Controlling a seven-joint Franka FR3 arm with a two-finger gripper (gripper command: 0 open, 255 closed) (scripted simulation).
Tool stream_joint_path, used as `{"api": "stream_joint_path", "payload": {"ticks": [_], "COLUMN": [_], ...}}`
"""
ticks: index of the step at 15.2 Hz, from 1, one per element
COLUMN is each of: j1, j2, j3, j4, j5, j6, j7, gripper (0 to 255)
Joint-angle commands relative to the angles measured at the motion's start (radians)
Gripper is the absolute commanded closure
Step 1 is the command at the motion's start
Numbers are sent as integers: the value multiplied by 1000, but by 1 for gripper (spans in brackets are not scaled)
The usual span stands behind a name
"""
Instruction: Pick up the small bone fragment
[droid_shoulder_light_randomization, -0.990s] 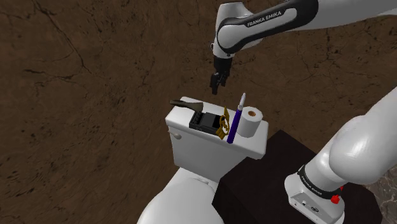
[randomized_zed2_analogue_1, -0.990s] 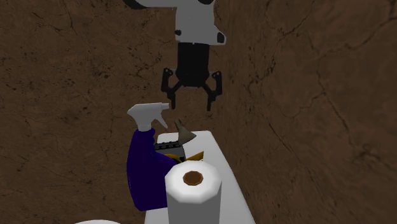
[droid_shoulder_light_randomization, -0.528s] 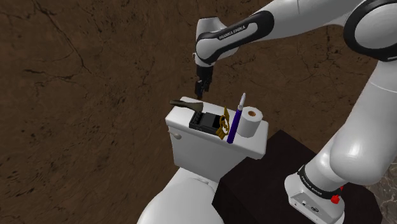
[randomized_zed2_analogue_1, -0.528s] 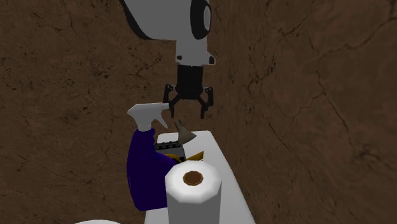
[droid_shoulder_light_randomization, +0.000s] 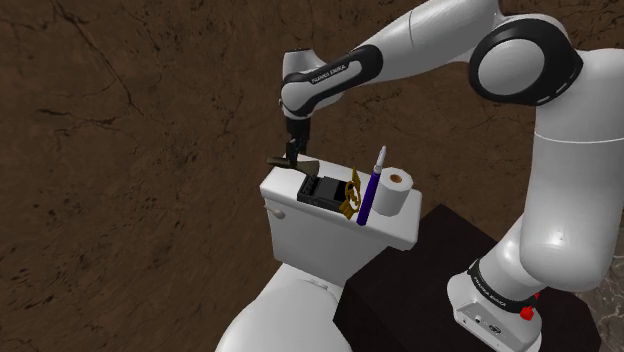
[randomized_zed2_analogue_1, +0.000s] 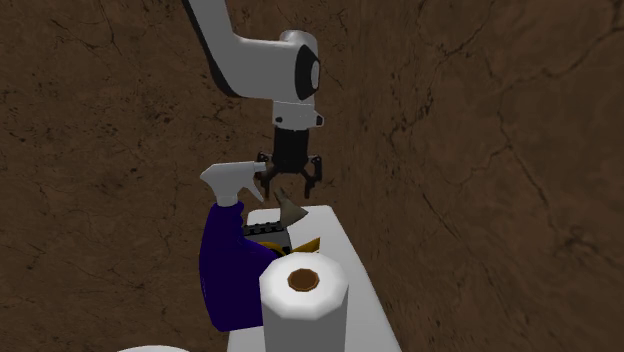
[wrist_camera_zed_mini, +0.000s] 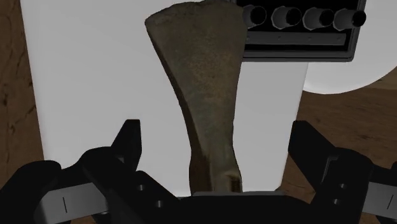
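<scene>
Fingers (wrist_camera_zed_mini: 127, 143) of the mostly black two-finger gripper (wrist_camera_zed_mini: 217, 132) stand wide apart in the wrist view. Between them runs the mottled brown-grey bone fragment (wrist_camera_zed_mini: 200, 83), slim at the end nearest the gripper and flaring to a broad, flat end farther out. Neither finger touches it, and the gripper holds nothing. The bone's long axis runs straight out from the hand, crosswise to the line on which the fingers close, so I judge that closing would pinch the slim shaft across its width. Whether the tips are low enough to flank it properly I cannot tell. In the second exterior view the gripper (randomized_zed2_analogue_1: 291, 188) hangs just over the bone fragment (randomized_zed2_analogue_1: 290, 211), near the middle of the frame.

The bone lies flat on the smooth white toilet tank lid (wrist_camera_zed_mini: 95, 95). In the shoulder view it sits at the lid's end left of the frame's centre, with its slim tip poking past the edge toward the left.

Close by the broad end stands a matte black box with a row of round knobs (wrist_camera_zed_mini: 299, 38); whether the two touch I cannot tell. Farther along the lid, toward the shoulder view's right, come a dark blue spray bottle with a pale trigger (droid_shoulder_light_randomization: 368, 195) and a white toilet-paper roll with a brown core (droid_shoulder_light_randomization: 394, 192). Beyond everything is a brown cracked surface (droid_shoulder_light_randomization: 120, 120).
</scene>
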Motion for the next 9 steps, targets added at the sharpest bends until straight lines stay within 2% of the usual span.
{"api": "stream_joint_path", "payload": {"ticks": [1, 7, 8, 9], "j1": [1, 3, 2, 2], "j2": [20, 54, 55, 54], "j3": [0, -1, -1, -1], "j4": [1, -11, -12, -12], "j5": [-1, -3, -3, -3], "j6": [19, 65, 67, 66], "j7": [-3, -5, -5, -6], "gripper": [0, 0, 255, 255]}}
